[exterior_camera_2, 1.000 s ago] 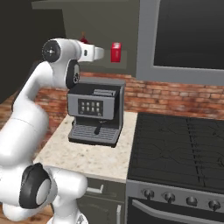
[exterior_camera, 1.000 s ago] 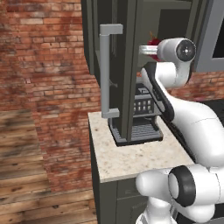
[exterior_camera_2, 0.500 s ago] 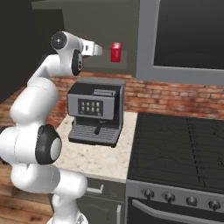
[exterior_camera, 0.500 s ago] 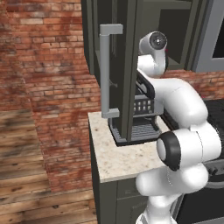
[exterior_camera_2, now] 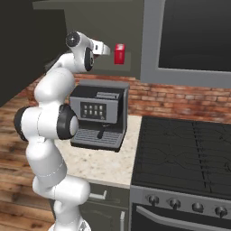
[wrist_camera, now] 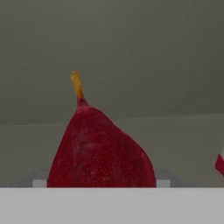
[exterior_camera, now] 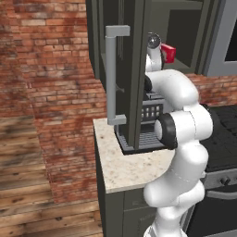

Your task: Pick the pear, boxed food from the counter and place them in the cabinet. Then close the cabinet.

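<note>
light: flat, even, rendered look | shadows: dim inside the dark grey wall cabinet [exterior_camera_2: 90, 27] | glare: none | hand view: kinda soft, blurry

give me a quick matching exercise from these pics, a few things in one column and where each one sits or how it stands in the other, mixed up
Things:
1. pear
2. boxed food
3. coffee machine
4. cabinet door

Places or states:
A. on the beige counter, beside the stove
B. swung open, its bar handle facing the camera in the left base view
C. close in front of the hand camera, stem up
D. up in the cabinet, just beyond the pincer

Pairs: 1-C, 2-D, 3-A, 4-B
</note>
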You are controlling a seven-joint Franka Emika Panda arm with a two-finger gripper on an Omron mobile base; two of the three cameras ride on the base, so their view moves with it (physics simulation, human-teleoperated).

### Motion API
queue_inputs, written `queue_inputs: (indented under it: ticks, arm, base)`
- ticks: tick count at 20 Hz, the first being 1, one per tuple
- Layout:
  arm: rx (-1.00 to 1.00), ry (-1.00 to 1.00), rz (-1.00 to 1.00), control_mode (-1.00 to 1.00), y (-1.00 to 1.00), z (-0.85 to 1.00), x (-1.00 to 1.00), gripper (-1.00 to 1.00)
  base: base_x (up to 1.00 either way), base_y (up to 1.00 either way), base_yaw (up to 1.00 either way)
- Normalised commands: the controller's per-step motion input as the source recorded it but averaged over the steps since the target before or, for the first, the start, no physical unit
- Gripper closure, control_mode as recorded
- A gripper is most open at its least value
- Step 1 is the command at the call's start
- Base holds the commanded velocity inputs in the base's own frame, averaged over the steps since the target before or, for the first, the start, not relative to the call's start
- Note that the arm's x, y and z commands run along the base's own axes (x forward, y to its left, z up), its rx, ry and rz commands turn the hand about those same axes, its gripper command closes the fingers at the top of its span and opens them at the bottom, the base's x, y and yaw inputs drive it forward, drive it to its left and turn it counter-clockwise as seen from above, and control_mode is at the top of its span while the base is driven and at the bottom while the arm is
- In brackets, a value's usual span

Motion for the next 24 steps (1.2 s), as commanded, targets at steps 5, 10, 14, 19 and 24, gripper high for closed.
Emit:
queue_inputs:
  ticks: [5, 10, 14, 19, 24]
  arm:
    - [0.00, 0.08, 0.00, -1.00, 0.07, -0.22, 0.35, -1.00]
    - [0.00, -0.01, 0.00, -1.00, 0.01, -0.02, -0.64, -1.00]
    - [0.00, 0.00, 0.00, -1.00, 0.00, 0.00, -0.59, -1.00]
    - [0.00, 0.00, 0.00, -1.00, -0.02, 0.11, -0.98, -1.00]
    - [0.00, 0.00, 0.00, -1.00, -0.12, 0.35, -1.00, -1.00]
  base:
    - [0.00, 0.00, 0.00]
    - [0.00, 0.00, 0.00]
    - [0.00, 0.00, 0.00]
    - [0.00, 0.00, 0.00]
    - [0.00, 0.00, 0.00]
